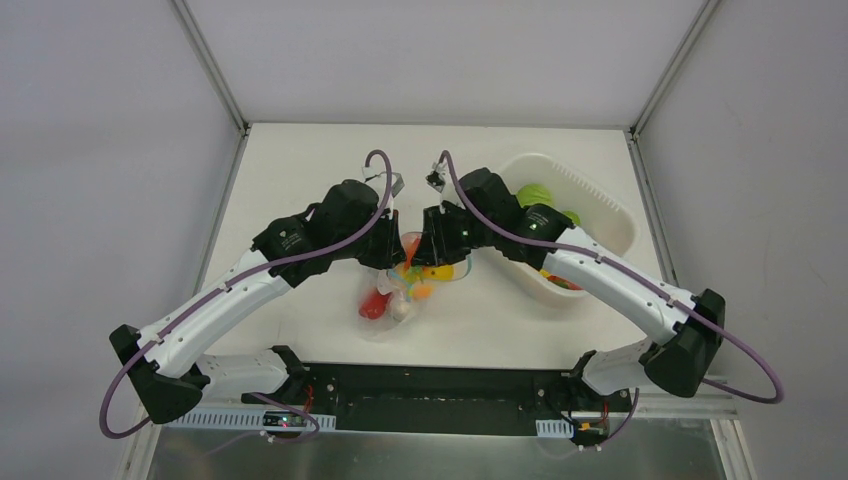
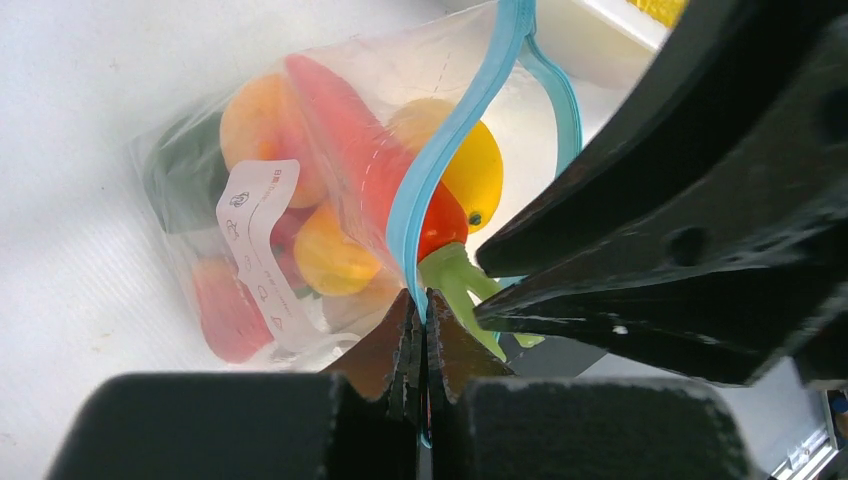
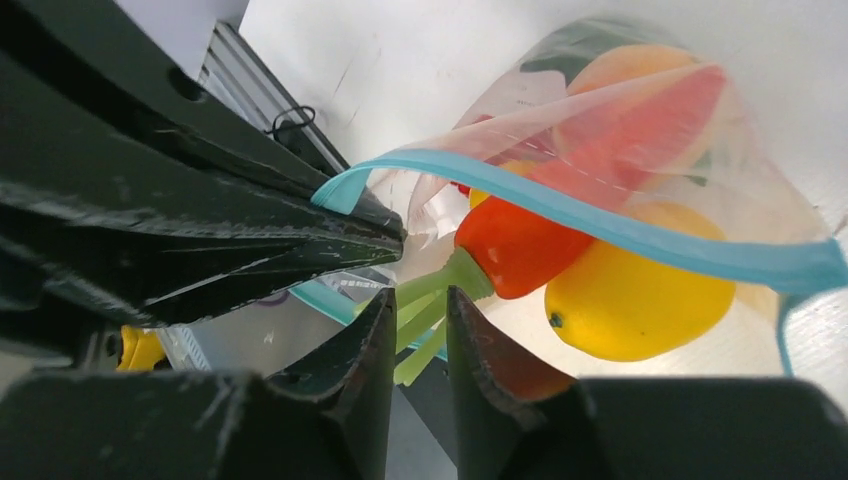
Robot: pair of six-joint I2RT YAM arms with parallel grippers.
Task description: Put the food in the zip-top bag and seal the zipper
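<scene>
My left gripper [image 2: 425, 305] is clamped tight on the thin teal-blue zipper [image 2: 432, 165], at one end of the mouth of the clear crinkly zip-top bag [image 2: 400, 55]. The bag stretches away from my fingertips across the white table [image 1: 300, 170]. Beyond that grip it holds small glossy toy fruits and vegetables [image 2: 330, 250], orange, red and yellow. My right gripper [image 3: 420, 295] faces the left one at close quarters. Its fingers stand narrowly apart with the green stem of a red toy vegetable [image 3: 520, 245] between them; whether they press it I cannot tell. The red body lies in the bag's mouth, beside a glossy yellow fruit [image 3: 640, 300]. A white rounded plastic tub [image 1: 610, 215] sits beside my right forearm.
</scene>
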